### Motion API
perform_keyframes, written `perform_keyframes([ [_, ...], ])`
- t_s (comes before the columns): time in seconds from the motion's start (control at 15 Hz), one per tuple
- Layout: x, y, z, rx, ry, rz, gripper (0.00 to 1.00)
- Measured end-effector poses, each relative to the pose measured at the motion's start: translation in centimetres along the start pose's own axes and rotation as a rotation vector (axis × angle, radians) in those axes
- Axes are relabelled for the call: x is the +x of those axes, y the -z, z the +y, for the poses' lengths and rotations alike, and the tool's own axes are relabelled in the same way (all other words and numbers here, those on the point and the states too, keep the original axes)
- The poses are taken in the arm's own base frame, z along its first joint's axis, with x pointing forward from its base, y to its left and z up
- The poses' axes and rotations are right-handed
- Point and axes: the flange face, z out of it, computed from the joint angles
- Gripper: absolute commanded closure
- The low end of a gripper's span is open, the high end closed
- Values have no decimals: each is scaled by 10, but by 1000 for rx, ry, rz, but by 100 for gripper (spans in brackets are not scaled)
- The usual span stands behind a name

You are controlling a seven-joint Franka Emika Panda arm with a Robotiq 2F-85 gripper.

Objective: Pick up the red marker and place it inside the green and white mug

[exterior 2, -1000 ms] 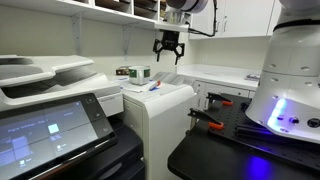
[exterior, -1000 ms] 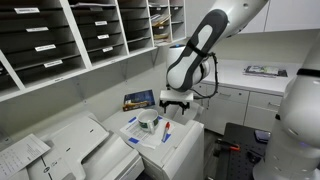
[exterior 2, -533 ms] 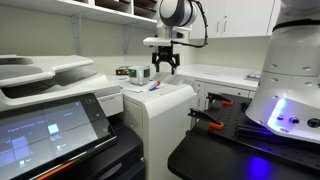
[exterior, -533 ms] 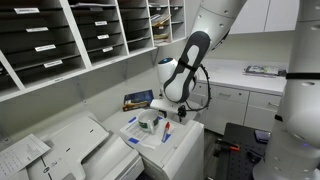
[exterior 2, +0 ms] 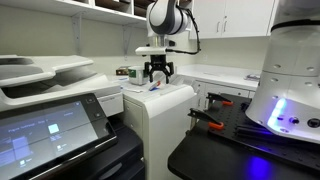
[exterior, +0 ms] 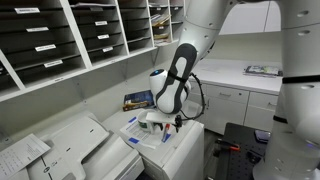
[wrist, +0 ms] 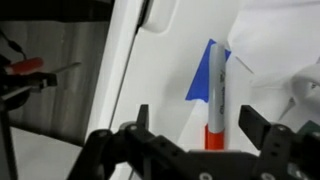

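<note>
Tool [wrist: 197, 120]: we see it unclenched, jaws straddling the marker.
Marker: thin red pen-shaped marker [wrist: 213, 98], flat on the white printer top between the jaws.
Risk: we judge an off-centre squeeze could roll it away.

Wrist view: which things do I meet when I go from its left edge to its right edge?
Red-handled tool → white printer top → red marker → white paper.

Smooth plastic on the red marker [wrist: 213, 100]; glossy white plastic printer top [wrist: 170, 90]; gripper [wrist: 197, 122] matt black.
</note>
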Motion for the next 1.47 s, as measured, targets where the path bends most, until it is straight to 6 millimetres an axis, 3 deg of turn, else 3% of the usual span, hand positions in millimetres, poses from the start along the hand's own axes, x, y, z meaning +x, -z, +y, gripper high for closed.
perform_keyframes([
  [0.47, 26, -1, -3, 1, 53, 19, 88],
  [0.6, 29, -2, -2, -1, 59, 22, 93],
  [0.73, 30, 0, -4, 3, 67, 27, 88],
  [0.93, 29, 2, -6, 9, 74, 31, 99],
  [1.2, 28, 7, -6, 18, 105, 32, 100],
  [1.27, 28, 8, -6, 19, 119, 32, 74],
  [1.33, 28, 10, -5, 22, 131, 32, 71],
  [1.47, 28, 13, -3, 25, 142, 32, 57],
])
